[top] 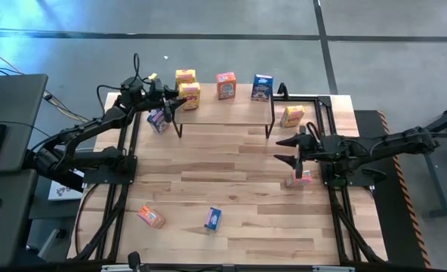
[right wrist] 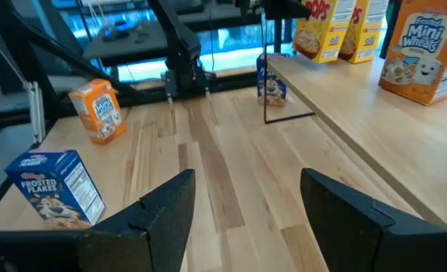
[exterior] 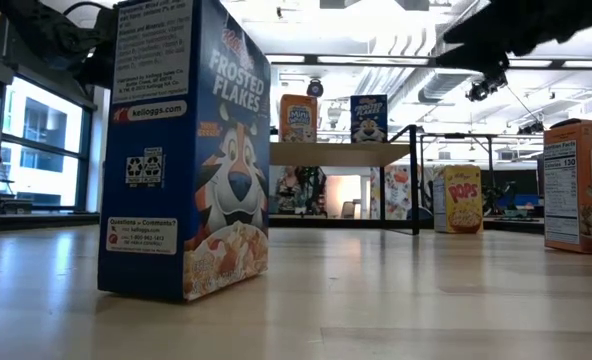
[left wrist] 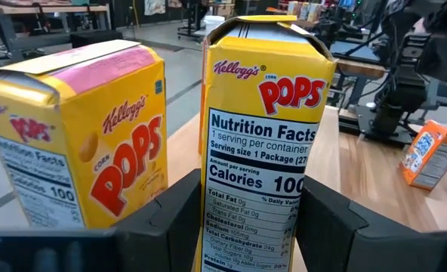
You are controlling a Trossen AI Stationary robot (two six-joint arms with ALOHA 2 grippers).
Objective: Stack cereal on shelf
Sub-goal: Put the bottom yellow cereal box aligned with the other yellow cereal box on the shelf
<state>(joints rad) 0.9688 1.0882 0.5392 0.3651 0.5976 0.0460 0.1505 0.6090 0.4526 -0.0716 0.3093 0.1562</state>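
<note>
Four boxes up, five to go

Four cereal boxes are sitting on the shelf (top: 223, 109) in the high view: two yellow Pops at its left end, an orange-red Mini-Wheats box (top: 225, 86) mid-plank, a blue Frosted Flakes box (top: 262, 87) toward the right. Left gripper (top: 172, 103) is working at that left end — the left wrist view has its jaws standing narrowly apart on either side of the front yellow Pops box (left wrist: 265, 143), faces looking pressed to its sides, so I'm judging it as gripped and being set down beside the rear yellow box (left wrist: 76, 136). Right gripper (top: 287, 149) is hovering over the bare tabletop (top: 231, 170) right of centre, jaws spread wide, carrying nothing.

Remaining off the shelf: a third yellow box (top: 291, 115) by the shelf's right leg, a box (top: 300, 179) lying just below the right gripper, an orange-red one (top: 151, 217) and a blue one (top: 213, 218) near the front edge, another blue box (top: 157, 120) tucked by the left legs (partly hidden). Roughly halfway, by my count.

Only the left wrist view is showing jaw contact; the overhead one is hiding it. Low view is adding print detail — the near blue box is filling only its left part, with the shelf and other boxes visible beyond.
</note>
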